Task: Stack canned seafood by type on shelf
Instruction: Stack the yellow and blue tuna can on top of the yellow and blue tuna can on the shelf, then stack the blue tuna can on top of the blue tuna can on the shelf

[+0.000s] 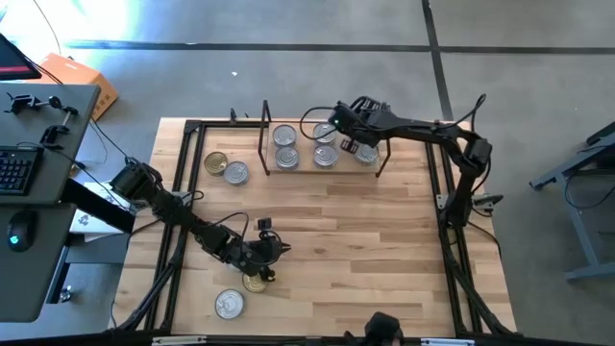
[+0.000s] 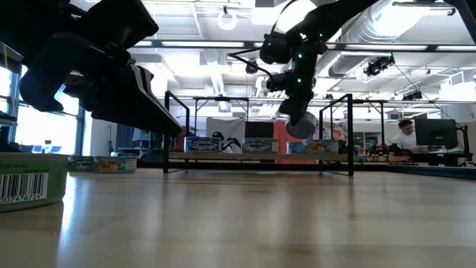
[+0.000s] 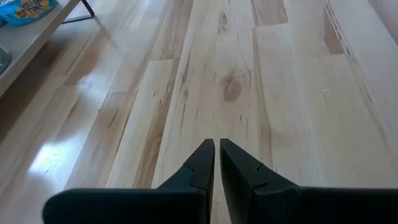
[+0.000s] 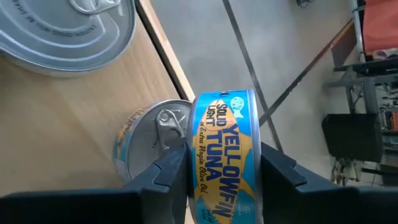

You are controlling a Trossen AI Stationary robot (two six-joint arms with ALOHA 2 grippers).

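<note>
Looking down from above, we see the right gripper [image 1: 348,133] over the shelf [image 1: 298,165] at twelve o'clock on the table [image 1: 384,250], yet only its wrist view shows what it grips: a blue-and-yellow tuna tin [image 4: 222,155] clamped on edge between its two fingers [image 4: 283,171], just above a silver-lidded tin [image 4: 152,146] lying flat on the shelf board. The low view adds that this tin [image 2: 299,125] hangs in the air above the shelf's row [image 2: 256,146]. The left gripper [image 1: 261,259] sits near seven o'clock; its wrist view shows the fingers [image 3: 202,165] pinched nearly together with nothing between them, over bare wood. We count, from above, about five silver tins [image 1: 285,135] on the shelf, though the arm hides part of that row. Off the shelf lie four tins: a gold tin [image 1: 217,162] touching a silver one [image 1: 236,173] at ten o'clock, and another gold tin [image 1: 255,282] beside another silver lid [image 1: 229,305] at seven o'clock.
</note>
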